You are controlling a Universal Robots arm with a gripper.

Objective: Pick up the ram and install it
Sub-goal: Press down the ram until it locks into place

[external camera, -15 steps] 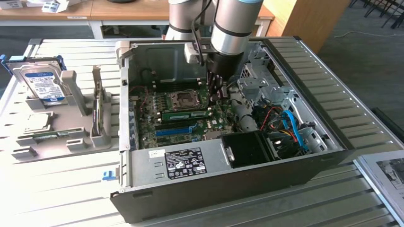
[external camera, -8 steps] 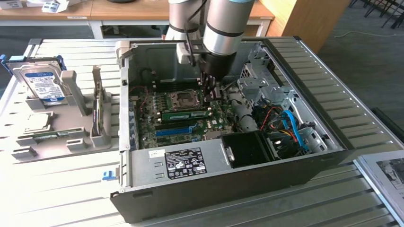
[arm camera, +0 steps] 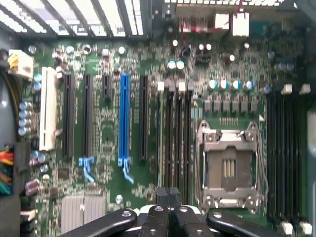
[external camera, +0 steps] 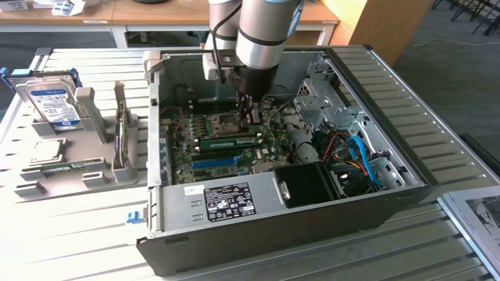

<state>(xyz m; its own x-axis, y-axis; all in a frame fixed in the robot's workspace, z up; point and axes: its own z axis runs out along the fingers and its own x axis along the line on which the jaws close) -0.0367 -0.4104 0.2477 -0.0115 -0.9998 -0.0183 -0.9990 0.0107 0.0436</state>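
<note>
Pale slatted metal forms the desk (external camera: pixel 86 234) we see in the exterior view. At that view's left a grey plastic holder (external camera: pixel 74 170) carries a silver, blue-labelled hard drive (external camera: pixel 53 105). Further right lies the open black computer case (external camera: pixel 297 228), its green motherboard (external camera: pixel 195 140) exposed. A thin green RAM stick with a pale label (external camera: pixel 231 141) sits upright in a slot there, just below the black tool (external camera: pixel 252 120). We see the tool's fingers (arm camera: pixel 169 197) pressed together, holding nothing, above the memory slots.
</note>
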